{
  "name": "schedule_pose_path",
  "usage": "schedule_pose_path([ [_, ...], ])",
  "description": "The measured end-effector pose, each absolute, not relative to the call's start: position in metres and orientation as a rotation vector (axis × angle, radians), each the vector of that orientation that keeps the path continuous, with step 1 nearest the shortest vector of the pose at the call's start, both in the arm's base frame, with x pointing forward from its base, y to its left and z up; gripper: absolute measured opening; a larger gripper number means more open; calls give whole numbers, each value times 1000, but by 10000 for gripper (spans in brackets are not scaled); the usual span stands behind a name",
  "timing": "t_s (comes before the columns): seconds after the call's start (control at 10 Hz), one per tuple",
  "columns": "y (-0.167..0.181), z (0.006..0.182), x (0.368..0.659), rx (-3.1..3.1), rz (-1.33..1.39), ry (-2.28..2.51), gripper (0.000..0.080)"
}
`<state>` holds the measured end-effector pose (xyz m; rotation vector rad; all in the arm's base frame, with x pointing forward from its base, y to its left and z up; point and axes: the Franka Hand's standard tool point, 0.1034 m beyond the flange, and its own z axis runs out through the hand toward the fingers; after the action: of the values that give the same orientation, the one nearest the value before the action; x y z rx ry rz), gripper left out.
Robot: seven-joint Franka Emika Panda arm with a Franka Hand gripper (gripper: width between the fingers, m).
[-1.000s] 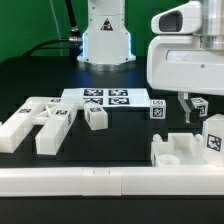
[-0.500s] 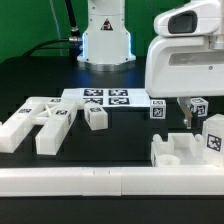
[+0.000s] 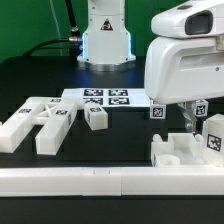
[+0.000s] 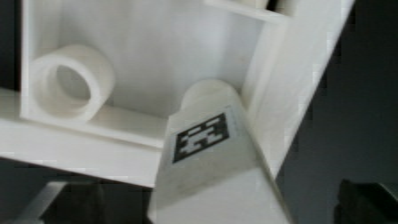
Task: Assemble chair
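The chair parts are loose white blocks with square tags. A blocky seat piece lies at the front of the exterior view's right, and an upright tagged piece stands on it. My gripper hangs just above these, its white body hiding little of them. In the wrist view a tapered white part with a tag runs between my dark fingers. Dark gaps separate it from both, so the gripper is open around it. A round socket shows in the white frame behind.
Two long leg-like pieces lie at the exterior view's left, with a small block beside them. Tagged cubes sit further back. The marker board lies mid-table. A white rail borders the front.
My gripper's body has turned in place. None of the parts has moved.
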<state>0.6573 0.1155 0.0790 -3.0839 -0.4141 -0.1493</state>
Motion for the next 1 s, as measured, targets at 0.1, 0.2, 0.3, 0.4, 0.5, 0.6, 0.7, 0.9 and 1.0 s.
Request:
schedule_pose_path([
  [0.1, 114, 79, 658, -3084, -149, -413, 649],
  [0.2, 114, 79, 657, -3085, -149, -410, 649],
  [0.3, 114, 79, 657, -3085, -148, -408, 560],
  [0.4, 114, 79, 657, -3088, -148, -360, 425],
  [0.5, 114, 79, 657, -3088, -147, -361, 425],
  [0.6, 115, 79, 657, -3090, -147, -286, 286],
  [0.7, 115, 79, 657, -3095, -144, -94, 287],
  [0.9, 114, 80, 658, -3090, -143, 92, 287],
  [1.0, 113, 80, 659, -3083, -139, 190, 287],
])
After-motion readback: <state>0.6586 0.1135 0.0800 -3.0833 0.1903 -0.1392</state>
